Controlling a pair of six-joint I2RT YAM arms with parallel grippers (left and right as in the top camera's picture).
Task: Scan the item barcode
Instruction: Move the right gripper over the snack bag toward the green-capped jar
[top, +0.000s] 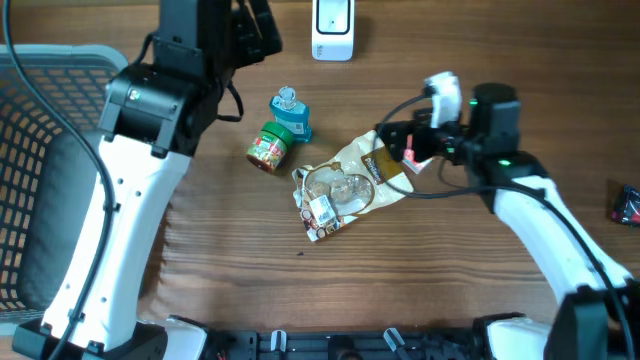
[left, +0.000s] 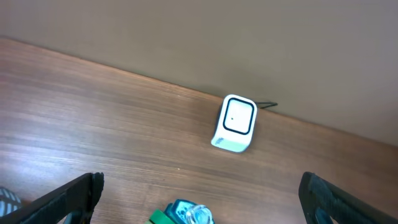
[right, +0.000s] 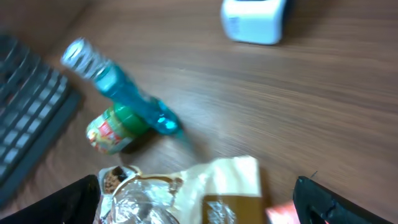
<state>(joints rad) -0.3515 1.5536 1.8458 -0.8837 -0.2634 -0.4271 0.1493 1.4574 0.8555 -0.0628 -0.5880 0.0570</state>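
Observation:
A white barcode scanner (top: 332, 30) stands at the table's far edge and also shows in the left wrist view (left: 235, 123). Three items lie mid-table: a blue bottle (top: 291, 113), a green-lidded jar (top: 267, 148) and a brown-and-cream snack bag (top: 348, 182) with a white barcode label (top: 322, 210). My right gripper (right: 199, 196) is open just over the bag's (right: 214, 190) cream end, with nothing between its fingers. My left gripper (left: 200, 190) is open high above the table near its far edge, facing the scanner.
A grey wire basket (top: 40, 150) fills the left side. A small black-and-red packet (top: 627, 204) lies at the right edge. Something red (right: 283, 214) sits beside the bag under my right gripper. The scanner's cable runs off behind it.

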